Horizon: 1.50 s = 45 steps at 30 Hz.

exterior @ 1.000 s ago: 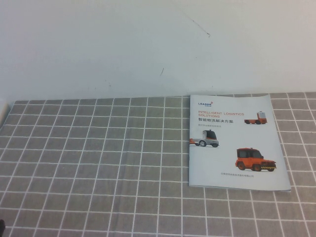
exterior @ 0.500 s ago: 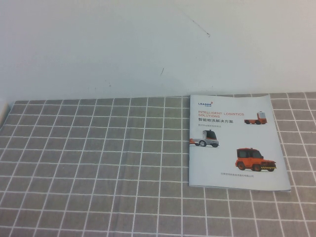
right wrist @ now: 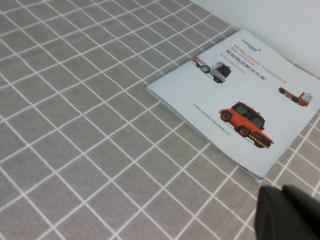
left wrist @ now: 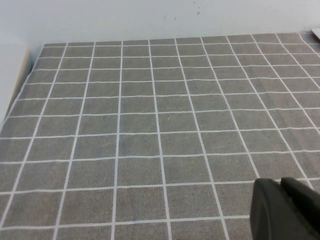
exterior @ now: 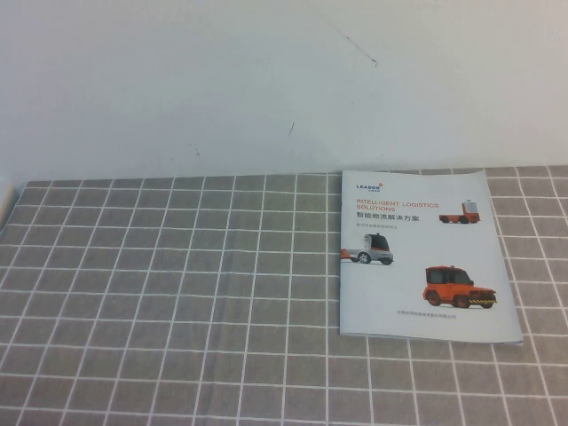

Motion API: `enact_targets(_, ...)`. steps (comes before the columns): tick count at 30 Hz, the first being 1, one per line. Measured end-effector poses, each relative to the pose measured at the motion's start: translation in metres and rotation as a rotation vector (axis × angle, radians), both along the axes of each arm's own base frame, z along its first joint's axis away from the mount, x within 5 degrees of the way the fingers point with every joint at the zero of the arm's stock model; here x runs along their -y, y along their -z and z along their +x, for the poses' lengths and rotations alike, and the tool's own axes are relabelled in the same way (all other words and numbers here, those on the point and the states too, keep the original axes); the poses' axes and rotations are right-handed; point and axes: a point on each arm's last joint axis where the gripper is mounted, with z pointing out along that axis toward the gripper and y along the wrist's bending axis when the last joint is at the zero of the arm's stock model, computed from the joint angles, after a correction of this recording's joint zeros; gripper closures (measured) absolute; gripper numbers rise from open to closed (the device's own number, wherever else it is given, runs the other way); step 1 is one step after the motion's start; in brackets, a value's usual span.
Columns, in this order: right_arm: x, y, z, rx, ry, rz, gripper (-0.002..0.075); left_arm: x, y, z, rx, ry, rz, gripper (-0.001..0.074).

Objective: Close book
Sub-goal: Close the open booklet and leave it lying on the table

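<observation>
Book, high view: book (exterior: 426, 257) lies flat on the checked cloth (exterior: 177, 293), right of centre and close to the wall, with its front cover up. It looks already shut.
Step, high view: I judge nothing is left to fold. Doing this well means checking that the cover sits flush along its free edge, and keeping both arms clear so nothing shoves the book or lifts the cover.
Grippers, high view: neither one shows.
Left wrist view: left gripper (left wrist: 285, 210) shows only as a dark tip over bare cloth. Nothing is seen in its hold, and how far open it is cannot be told. The book is well apart from it.
Right wrist view: right gripper (right wrist: 290, 212) is a dark tip above the cloth, near the book's (right wrist: 235, 100) near corner and not touching it. Nothing is seen in its hold; its opening cannot be told.
</observation>
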Motion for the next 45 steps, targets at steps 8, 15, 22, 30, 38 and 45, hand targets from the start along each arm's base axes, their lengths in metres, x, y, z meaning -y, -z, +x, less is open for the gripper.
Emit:
enact_targets(8,0.0,0.0,0.0,0.0,0.0,0.0,0.0729,0.0,0.0,0.0,0.0,0.0,-0.001,0.0738)
enact_targets(15,0.0,0.0,0.0,0.0,0.0,0.0,0.0729,0.0,0.0,0.0,0.0,0.0,-0.001,0.0738)
enact_targets(22,0.007,0.007,0.0,0.112,0.06,-0.051,0.0729,0.0,0.0,0.0,-0.001,-0.001,-0.003,0.0738)
enact_targets(30,0.028,0.025,0.009,0.26,0.416,0.052,0.0729,0.0,0.0,0.0,-0.002,-0.002,-0.008,0.0738)
enact_targets(38,0.035,0.065,0.024,0.335,0.523,0.037,0.0729,0.0,0.0,0.0,-0.001,-0.002,-0.008,0.0738)
enact_targets(45,0.036,0.094,0.023,0.198,0.561,0.054,0.0729,0.0,0.0,0.0,-0.003,-0.002,-0.008,0.0738)
